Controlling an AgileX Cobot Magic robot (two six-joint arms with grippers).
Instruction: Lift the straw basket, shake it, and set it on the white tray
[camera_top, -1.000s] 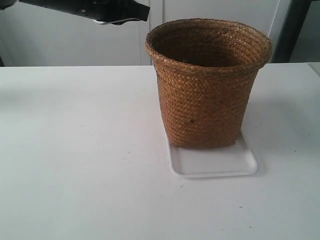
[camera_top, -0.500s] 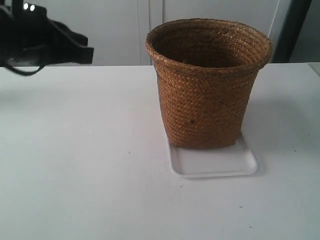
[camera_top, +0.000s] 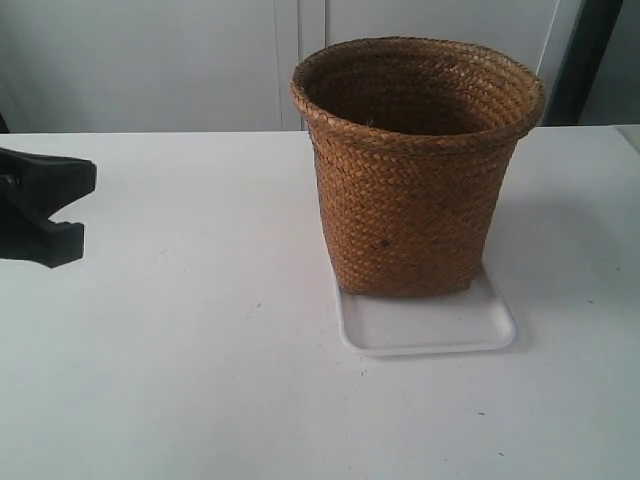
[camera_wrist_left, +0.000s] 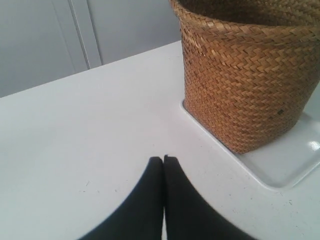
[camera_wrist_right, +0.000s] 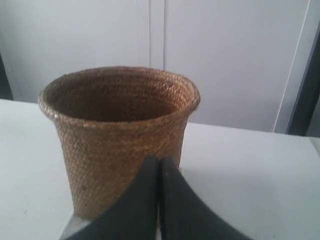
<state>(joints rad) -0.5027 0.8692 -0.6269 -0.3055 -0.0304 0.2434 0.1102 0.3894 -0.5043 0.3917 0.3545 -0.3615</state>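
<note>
Standing upright, the straw basket (camera_top: 418, 170) is seen on the white tray (camera_top: 430, 332). Its base is set on the tray's far part, so a bare strip of tray is left on the camera side in the exterior view. The tray is laid flat on the white table (camera_top: 180, 350).

The left gripper (camera_wrist_left: 163, 159) is shown with its two black fingers pressed tip to tip, nothing held between them. Ahead of that gripper and off to one side, well apart, the basket (camera_wrist_left: 245, 75) and a corner of the tray (camera_wrist_left: 285, 172) are found. Bare table (camera_wrist_left: 75, 150) is seen just beyond the tips.

The right gripper (camera_wrist_right: 160, 159) is likewise closed up, fingers together, nothing clamped. Straight ahead of it the basket (camera_wrist_right: 120, 125) is seen, rolled rim up, dark inside. Its lower wall is overlapped by the fingers in that view, so the gap between them cannot be judged there.

In the exterior view a black arm end (camera_top: 40, 190) is cut off by the frame's left edge, low over the table. It is probably the left gripper, going by where the basket lies in the left wrist view. The basket is well apart from it. Pale cabinet doors (camera_top: 150, 60) are seen behind the table.
</note>
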